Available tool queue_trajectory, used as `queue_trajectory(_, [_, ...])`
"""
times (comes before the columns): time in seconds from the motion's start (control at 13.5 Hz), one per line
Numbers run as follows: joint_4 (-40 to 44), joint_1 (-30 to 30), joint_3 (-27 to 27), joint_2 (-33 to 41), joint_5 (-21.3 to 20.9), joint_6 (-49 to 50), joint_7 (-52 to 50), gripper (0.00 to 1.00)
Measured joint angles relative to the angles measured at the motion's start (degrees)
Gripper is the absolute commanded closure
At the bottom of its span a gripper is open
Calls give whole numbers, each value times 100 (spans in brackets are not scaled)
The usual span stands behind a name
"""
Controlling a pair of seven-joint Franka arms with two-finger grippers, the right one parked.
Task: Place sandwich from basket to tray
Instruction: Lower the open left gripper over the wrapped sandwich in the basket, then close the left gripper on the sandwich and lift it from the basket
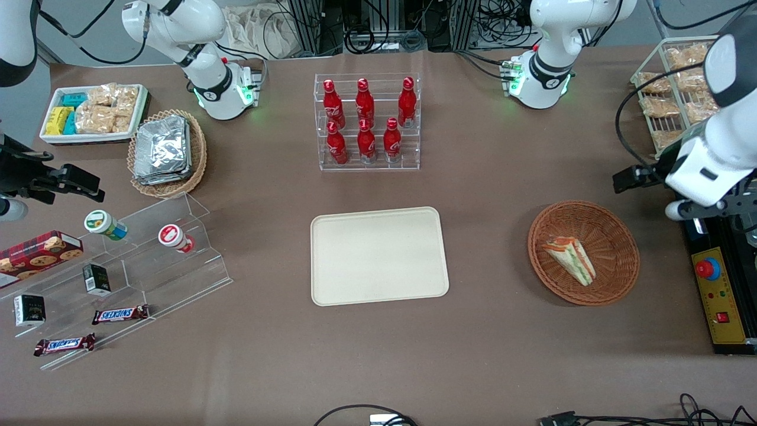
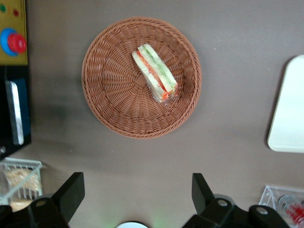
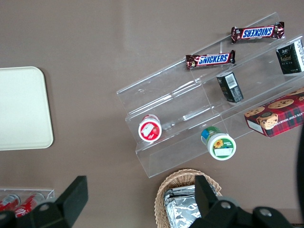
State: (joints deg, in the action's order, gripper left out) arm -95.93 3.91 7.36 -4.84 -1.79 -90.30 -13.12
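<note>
Wicker basket (image 1: 584, 252), right of frame in the front view, held the sandwich (image 1: 570, 259); cream tray (image 1: 378, 255) sat bare mid-frame. Gripper (image 2: 135, 192) hung high with jaws wide apart, so approach stage; next likely a descent onto the wedge.

Six red bottles (image 1: 366, 121) upright in clear rack (image 1: 368, 160). Stepped acrylic shelf (image 1: 148, 260) carrying two lidded cups (image 1: 106, 225), cookie box (image 1: 38, 251), two Snickers bars (image 1: 120, 314), two small dark cartons (image 1: 96, 279). Foil packets (image 1: 161, 148) in light wicker basket. White bin (image 1: 89, 137) of snack packets.
</note>
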Motion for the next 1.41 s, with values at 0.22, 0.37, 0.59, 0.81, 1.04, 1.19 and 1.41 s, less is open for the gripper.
queue_trajectory(0.22, [-4, 5, -8, -470, 0, -281, -590, 1])
queue_trajectory(0.37, [-6, 16, -11, -802, 3, -559, -899, 1])
queue_trajectory(0.59, [-12, 144, -14, -1311, 137, -1033, -1254, 1])
queue_trajectory(0.81, [-19, 174, -11, -1830, 205, -1492, -1441, 1])
queue_trajectory(1.04, [-21, 174, -10, -2227, 213, -1885, -1545, 1])
queue_trajectory(1.19, [-23, 174, -10, -2439, 216, -2007, -1669, 0])
queue_trajectory(1.41, [-28, 220, -13, -2730, 218, -2152, -1728, 0])
